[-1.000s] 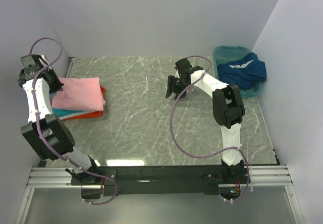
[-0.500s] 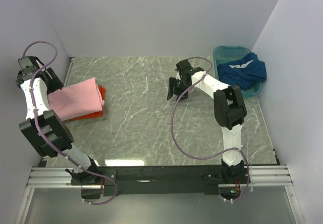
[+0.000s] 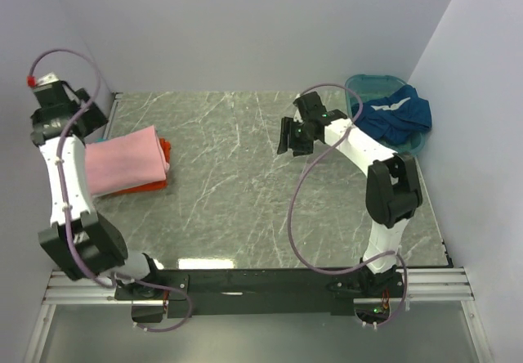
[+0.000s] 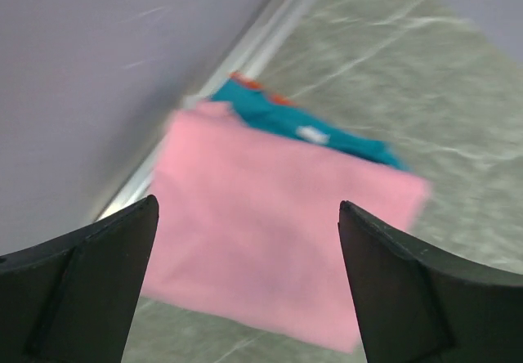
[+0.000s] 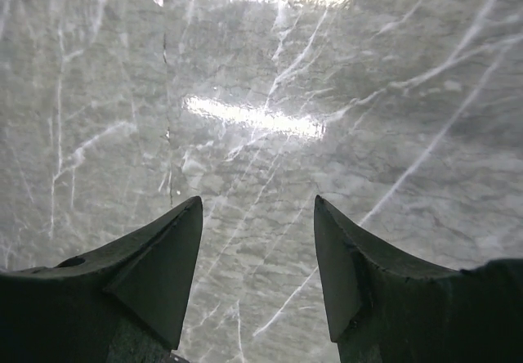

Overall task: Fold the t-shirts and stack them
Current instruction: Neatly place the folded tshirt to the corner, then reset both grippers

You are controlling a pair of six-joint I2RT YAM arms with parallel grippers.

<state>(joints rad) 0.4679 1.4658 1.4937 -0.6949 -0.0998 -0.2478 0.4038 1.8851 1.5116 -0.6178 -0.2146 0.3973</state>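
1. Top external view: the pink t-shirt (image 3: 122, 160) lies folded flat at the left edge of the frame, on top of a small stack on the surface (image 3: 245, 183).
2. An orange t-shirt (image 3: 164, 147) shows under it, sticking out along the stack's right side and lower edge.
3. Left wrist view, which is blurred: a teal t-shirt (image 4: 304, 126) shows beyond the pink one's far edge, with a small white label (image 4: 313, 134) on it. A sliver of orange lies behind that, close to the wall (image 4: 90, 77).
4. The left pincer (image 4: 248, 208) hangs above the stack with its jaws spread wide. Nothing is between them, and the pink cloth fills the gap in that view without touching either finger.
5. In the top view, the left arm reaches up along the left edge of the frame, with its wrist at the upper left, near the wall.
6. The dark blue t-shirt (image 3: 398, 113) with white trim lies crumpled in a teal basin (image 3: 366, 81) at the upper right, well apart from the stack.
7. The right pincer (image 5: 257, 203) stands open over the bare marbled surface and holds nothing. In the top view it sits right of centre, just left of the basin.
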